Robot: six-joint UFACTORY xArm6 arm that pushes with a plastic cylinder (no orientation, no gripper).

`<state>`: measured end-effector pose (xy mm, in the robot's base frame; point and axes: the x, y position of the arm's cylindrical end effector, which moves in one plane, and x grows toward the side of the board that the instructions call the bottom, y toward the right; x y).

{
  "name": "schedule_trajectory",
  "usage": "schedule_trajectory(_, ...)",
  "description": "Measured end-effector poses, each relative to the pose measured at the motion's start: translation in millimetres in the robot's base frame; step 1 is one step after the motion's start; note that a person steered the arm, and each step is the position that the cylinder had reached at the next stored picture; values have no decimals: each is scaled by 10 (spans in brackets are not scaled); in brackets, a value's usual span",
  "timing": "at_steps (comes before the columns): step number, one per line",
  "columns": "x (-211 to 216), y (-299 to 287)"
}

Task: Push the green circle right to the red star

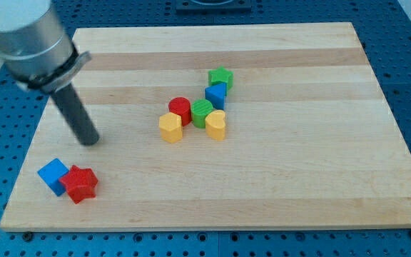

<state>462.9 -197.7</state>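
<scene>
The green circle [202,112] sits in a cluster near the board's middle, between a red cylinder [180,110] on its left and a yellow heart [216,125] at its lower right. The red star [81,183] lies near the board's bottom left corner, touching a blue cube [53,175] on its left. My tip [89,140] rests on the board above the red star and far left of the green circle, touching no block.
A yellow hexagon [170,128] sits below the red cylinder. A blue block [215,94] and a green star [220,77] stand above the green circle. The wooden board [320,178] lies on a blue perforated table.
</scene>
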Motion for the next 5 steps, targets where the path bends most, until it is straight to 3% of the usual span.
schedule_trajectory(1, -462, 345)
schedule_trajectory(3, -846, 1910)
schedule_trajectory(5, -1001, 2074)
